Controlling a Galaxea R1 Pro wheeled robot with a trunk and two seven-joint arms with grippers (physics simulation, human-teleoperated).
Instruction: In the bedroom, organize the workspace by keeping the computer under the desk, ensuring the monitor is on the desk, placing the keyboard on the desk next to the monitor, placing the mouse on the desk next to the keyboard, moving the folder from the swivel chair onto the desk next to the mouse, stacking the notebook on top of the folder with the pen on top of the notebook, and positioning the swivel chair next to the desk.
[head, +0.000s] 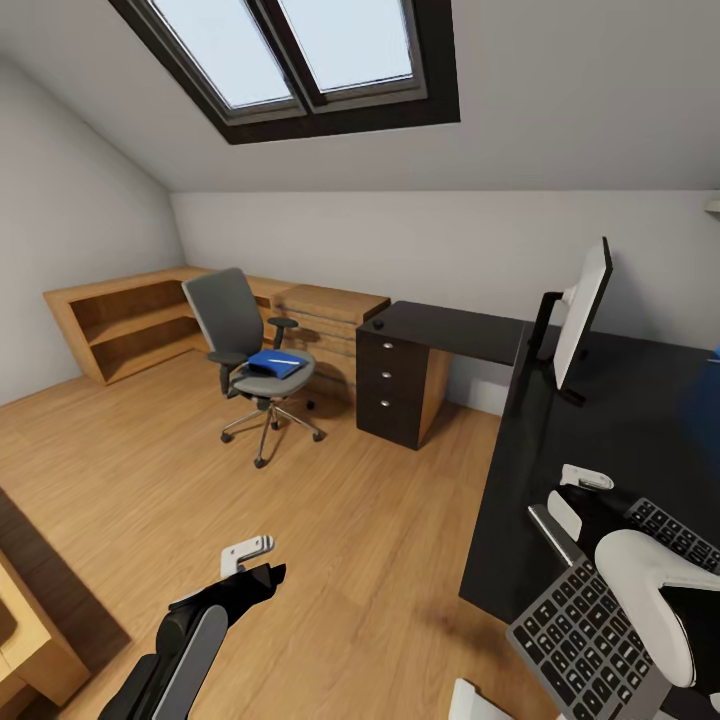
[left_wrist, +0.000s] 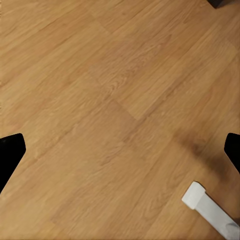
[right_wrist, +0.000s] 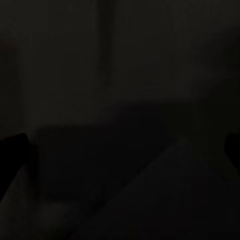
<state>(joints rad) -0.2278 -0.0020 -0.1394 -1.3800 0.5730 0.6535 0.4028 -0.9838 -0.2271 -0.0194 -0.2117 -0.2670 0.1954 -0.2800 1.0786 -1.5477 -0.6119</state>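
Pincer state on the right (head: 585, 478) can't be told; it hangs above the keyboard (head: 600, 610) at the worktop (head: 650, 400) edge, 5 o'clock. Left pincer (head: 250, 560) is spread, empty. Monitor (head: 583, 310) stands placed. Folder (head: 275, 362) awaits on the swivel chair (head: 245, 350), 10 o'clock.

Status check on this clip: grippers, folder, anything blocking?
Left gripper over bare floor, nothing in it. Right gripper above the keyboard at desk edge; state unclear. Folder on swivel chair seat. Open floor between.
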